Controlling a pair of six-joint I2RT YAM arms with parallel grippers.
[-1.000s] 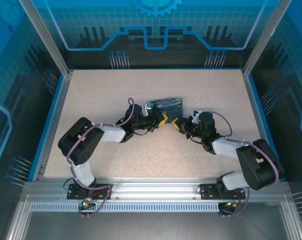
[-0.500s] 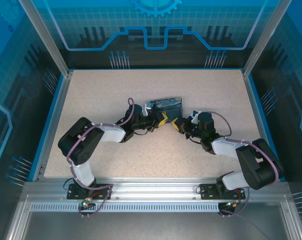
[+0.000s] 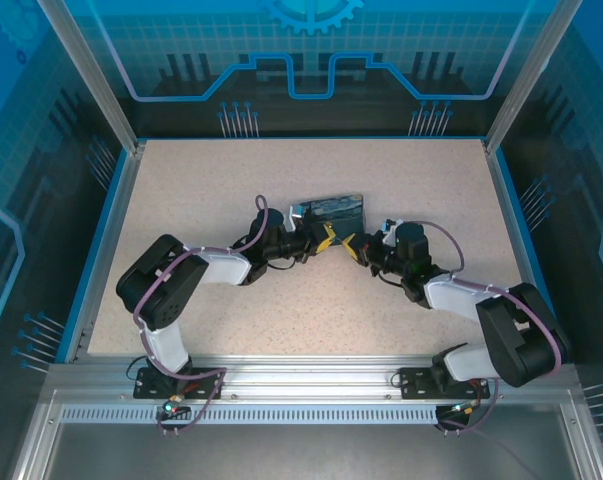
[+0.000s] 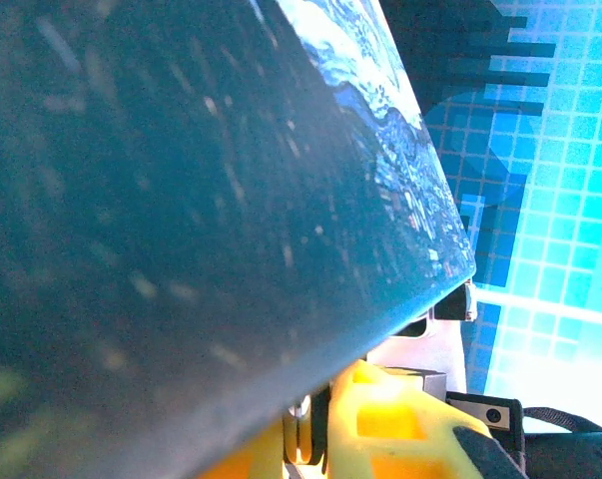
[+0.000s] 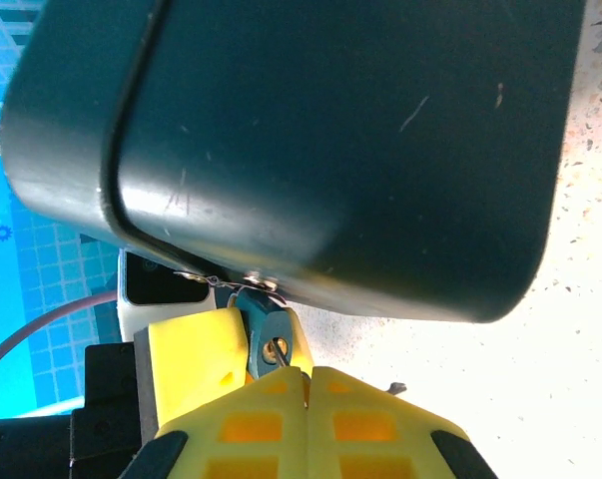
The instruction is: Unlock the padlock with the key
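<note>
i see the box [image 3: 328,210] near the middle of the desk [image 3: 201,170], a little toward the far side. my two hands meet just in front of its near edge, the left hand [image 3: 327,238] on the left and the right hand [image 3: 352,246] on the right, tips close together. from the right wrist, the padlock [image 5: 268,334] sits just under the box's edge, right at the right hand's tips.

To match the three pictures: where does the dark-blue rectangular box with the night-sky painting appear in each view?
Top external: the dark-blue rectangular box lies just above picture centre.
Left wrist: it covers the upper left, painting visible near the top.
Right wrist: its plain dark side spans the top.
Shared landmark: the yellow fingers, next to the box's edge in every view.
</note>
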